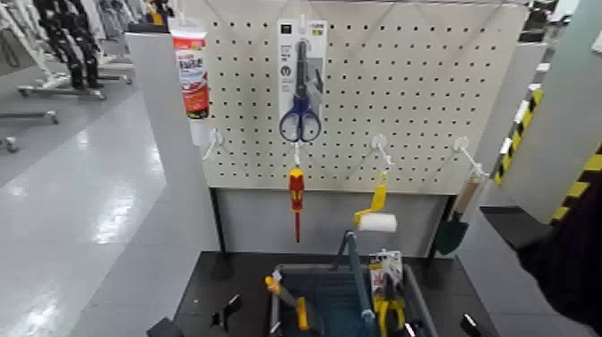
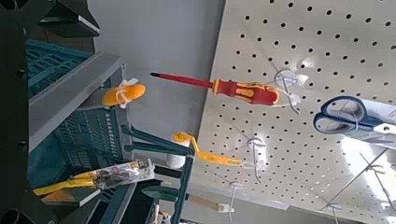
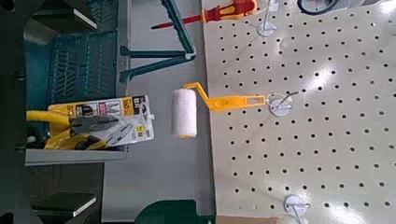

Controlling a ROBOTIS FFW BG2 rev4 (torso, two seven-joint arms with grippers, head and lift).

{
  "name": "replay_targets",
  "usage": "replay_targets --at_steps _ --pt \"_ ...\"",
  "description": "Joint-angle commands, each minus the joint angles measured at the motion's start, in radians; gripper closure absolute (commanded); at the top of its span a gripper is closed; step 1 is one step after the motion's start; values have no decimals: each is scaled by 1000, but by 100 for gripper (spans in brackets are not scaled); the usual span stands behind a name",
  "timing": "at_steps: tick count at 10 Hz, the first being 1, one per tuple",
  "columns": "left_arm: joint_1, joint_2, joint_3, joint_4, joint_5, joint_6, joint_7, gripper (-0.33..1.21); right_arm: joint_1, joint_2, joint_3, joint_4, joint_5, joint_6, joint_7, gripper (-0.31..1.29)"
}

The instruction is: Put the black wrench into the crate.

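Black wrench: cannot make out where it lies or which way it points; long axis unreadable. Crate (image 1: 419, 300) on black worktop (image 1: 457, 291), below pegboard (image 1: 412, 90), blue handle (image 1: 358, 278) upright. In crate: carded yellow-handled pliers (image 1: 389, 300), handles down toward robot; orange-ended tool (image 1: 272, 285) slanting at left side. Left claw (image 1: 196, 321) open, just beside crate's left wall; right claw (image 1: 441, 328) open, by right wall, both at near side.
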Motion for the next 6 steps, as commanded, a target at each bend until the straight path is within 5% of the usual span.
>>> replay_targets --at_steps 1,6 --pt "3 -5 7 0 -1 0 0 11 55 -4 19 -5 13 -28 -26 3" --pt "5 -7 10 -2 -3 0 0 11 67 -4 30 -11 13 -28 -52 3"
